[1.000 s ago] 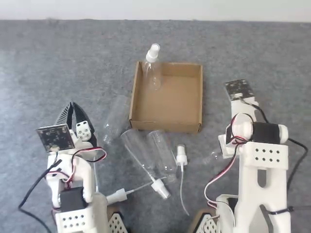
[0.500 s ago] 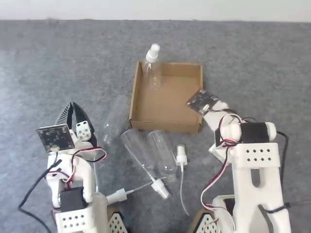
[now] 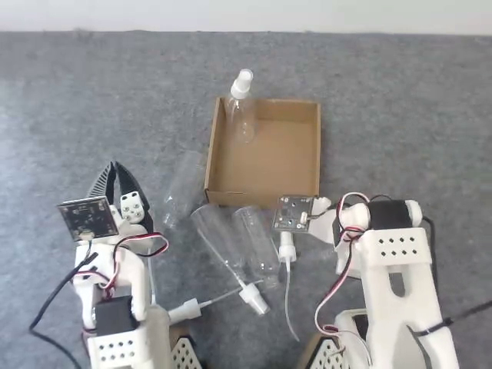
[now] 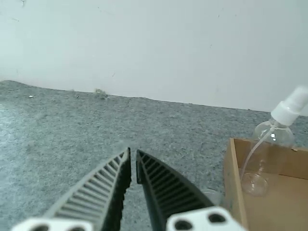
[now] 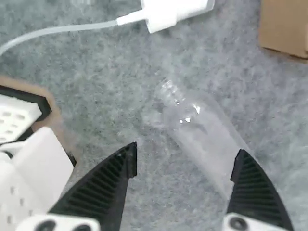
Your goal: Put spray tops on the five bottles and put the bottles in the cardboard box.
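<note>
Your right gripper (image 5: 185, 156): jaws spread wide over bare bottle (image 5: 202, 130), I judge ready for grasp. Bottle lies on carpet at 5 o'clock from box (image 3: 265, 198), spray top (image 5: 173, 12) near its neck. Left gripper (image 4: 132, 163): jaws pressed almost together, idle. Capped bottle (image 3: 243, 115) stands in box, 11 o'clock corner.

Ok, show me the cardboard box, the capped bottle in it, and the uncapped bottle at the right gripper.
cardboard box (image 3: 280, 157), high view, bare floor.
capped bottle (image 3: 243, 121), high view, clear body.
uncapped bottle (image 5: 202, 127), right wrist view, middle of the body.
</note>
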